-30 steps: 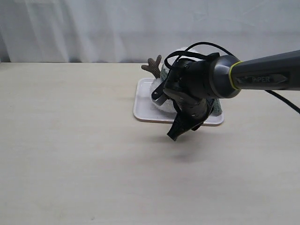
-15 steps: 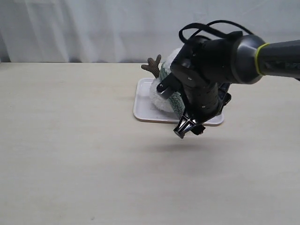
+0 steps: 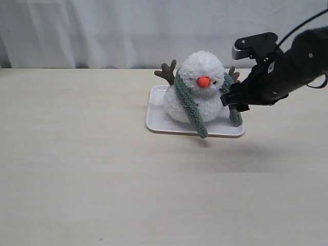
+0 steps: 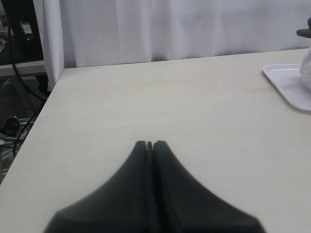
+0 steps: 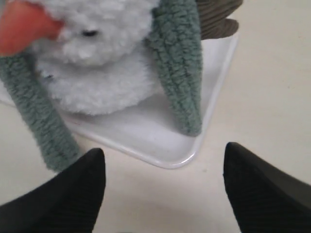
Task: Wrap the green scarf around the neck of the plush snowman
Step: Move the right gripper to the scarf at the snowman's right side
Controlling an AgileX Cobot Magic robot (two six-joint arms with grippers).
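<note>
**Scarf draped over snowman's shoulders, right gripper open beside it**

Snowman [image 3: 190,100] sits upright on a white tray [image 3: 155,122] towards the back of the pale table [image 3: 102,179]. Orange nose [image 3: 203,81] faces the exterior camera. One brown twig arm [image 3: 167,71] sticks out on the left of that view; a second shows just behind the head on the right.

Scarf [image 3: 187,102] runs around the back of the neck [image 3: 199,93] and comes down both sides at the front. The ends are neither crossed nor tied. The end on the left of the exterior view hangs slantwise across the body and reaches past the tray's front edge. The other end [image 5: 181,73] lies down the right side, its tip resting on the tray near the corner.

Right gripper [image 5: 163,191]: jaws wide apart, nothing between them. It hovers just in front of the tray corner, close to the right scarf end and not touching it. In the exterior view it sits just right of the snowman.

Left gripper [image 4: 149,145]: fingers pressed together, holding nothing, over bare table well away from the tray.
</note>
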